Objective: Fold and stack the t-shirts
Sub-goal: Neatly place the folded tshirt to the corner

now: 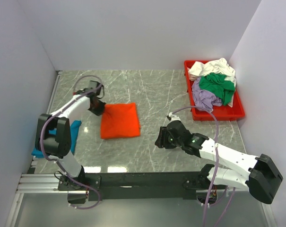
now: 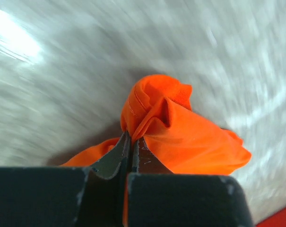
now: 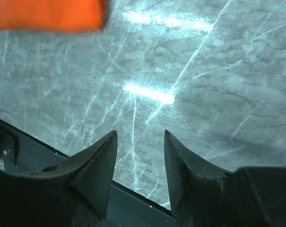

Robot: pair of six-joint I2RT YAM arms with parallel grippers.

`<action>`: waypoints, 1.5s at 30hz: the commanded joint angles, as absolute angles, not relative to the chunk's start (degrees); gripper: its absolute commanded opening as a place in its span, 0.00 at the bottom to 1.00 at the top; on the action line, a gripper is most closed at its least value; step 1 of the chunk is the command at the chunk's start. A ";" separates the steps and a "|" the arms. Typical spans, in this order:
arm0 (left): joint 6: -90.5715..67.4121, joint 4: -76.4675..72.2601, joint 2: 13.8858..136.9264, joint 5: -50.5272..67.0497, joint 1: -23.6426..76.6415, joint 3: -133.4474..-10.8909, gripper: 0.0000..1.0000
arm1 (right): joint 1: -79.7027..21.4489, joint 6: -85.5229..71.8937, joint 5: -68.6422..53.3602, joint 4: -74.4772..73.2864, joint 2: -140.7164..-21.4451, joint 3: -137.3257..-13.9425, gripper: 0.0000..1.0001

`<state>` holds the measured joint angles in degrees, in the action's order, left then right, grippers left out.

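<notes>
The orange t-shirt (image 1: 119, 120) lies folded into a rough square on the marble table (image 1: 147, 90), left of centre. My left gripper (image 1: 99, 109) is shut on its upper left corner; in the left wrist view the orange cloth (image 2: 180, 132) bunches up between the closed fingers (image 2: 115, 156). A teal-blue t-shirt (image 1: 74, 130) lies at the table's left edge, mostly hidden behind the left arm. My right gripper (image 1: 160, 140) is open and empty over bare marble right of the orange shirt, whose edge shows in the right wrist view (image 3: 48, 14). White, green and lavender shirts are piled in the tray.
A red plastic tray (image 1: 237, 111) stands at the back right, holding a white shirt (image 1: 213, 66), a green shirt (image 1: 217, 84) and a lavender shirt (image 1: 203, 98). White walls close in the table on three sides. A black rail (image 1: 143, 178) runs along the near edge.
</notes>
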<state>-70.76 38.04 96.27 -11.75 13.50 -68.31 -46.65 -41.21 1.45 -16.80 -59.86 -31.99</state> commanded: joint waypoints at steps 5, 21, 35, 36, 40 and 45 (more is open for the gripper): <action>-71.02 46.05 91.76 -12.92 0.27 -70.93 0.01 | -46.41 -40.43 1.06 -17.84 -58.71 -35.59 0.51; -69.69 47.73 88.41 -6.15 -19.15 -79.80 0.01 | -46.58 -40.52 -2.37 -16.61 -61.26 -37.53 0.51; -71.02 46.67 89.39 -5.54 -24.34 -82.71 0.01 | -46.67 -40.34 -2.90 -16.70 -61.79 -37.97 0.51; -70.84 46.50 88.17 -5.89 -24.87 -82.18 0.01 | -46.67 -40.34 -2.90 -16.70 -61.79 -37.97 0.51; -70.84 46.06 85.44 -6.59 -26.45 -78.76 0.01 | -47.02 -40.52 -2.90 -16.61 -61.61 -37.62 0.51; -71.63 44.39 81.84 -6.50 -27.68 -74.89 0.01 | -47.37 -40.43 -2.64 -17.57 -60.91 -37.88 0.51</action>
